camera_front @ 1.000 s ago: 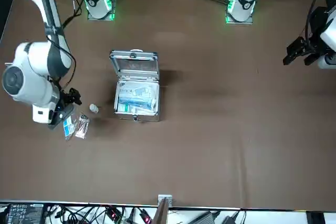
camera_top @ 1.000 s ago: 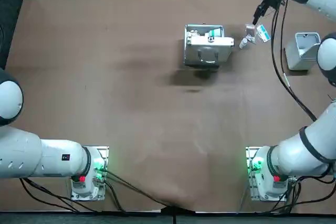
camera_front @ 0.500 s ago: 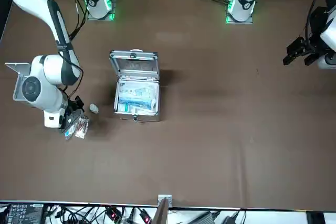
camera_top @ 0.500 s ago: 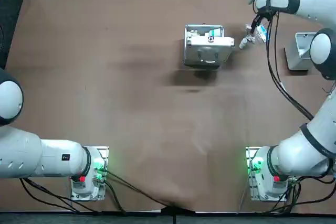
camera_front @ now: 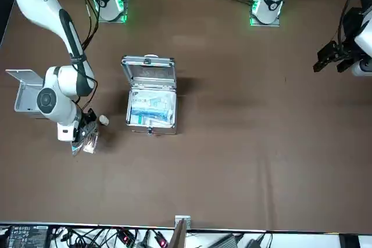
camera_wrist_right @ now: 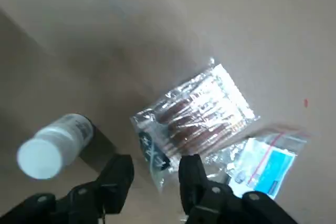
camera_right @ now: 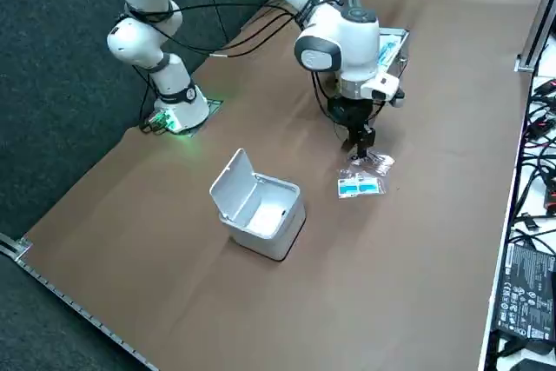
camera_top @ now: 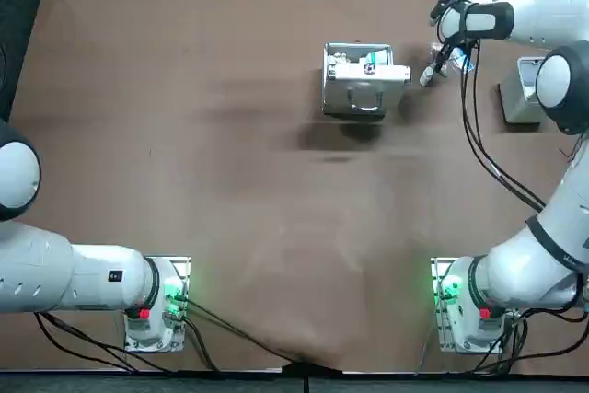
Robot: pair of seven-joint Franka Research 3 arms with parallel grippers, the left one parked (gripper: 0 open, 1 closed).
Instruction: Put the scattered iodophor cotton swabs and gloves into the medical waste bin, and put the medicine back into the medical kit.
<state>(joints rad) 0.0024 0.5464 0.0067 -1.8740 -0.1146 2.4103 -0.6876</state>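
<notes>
Plainly nothing was put away yet: at the top view's upper right the right gripper (camera_wrist_right: 156, 170) hung, jaws parted, over the swab packet (camera_wrist_right: 197, 111), glove bag (camera_wrist_right: 268, 163) and medicine bottle (camera_wrist_right: 52, 142) loose nearby

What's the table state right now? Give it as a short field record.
right hand: open, low over one end of the swab packet, gripping nothing
iodophor swab packet: flat on the table
blue-and-white pouch: on the table beside the swab packet
medicine bottle: on the table, outside the kit
medical kit: lid open, packets inside
waste bin: lid open
</notes>
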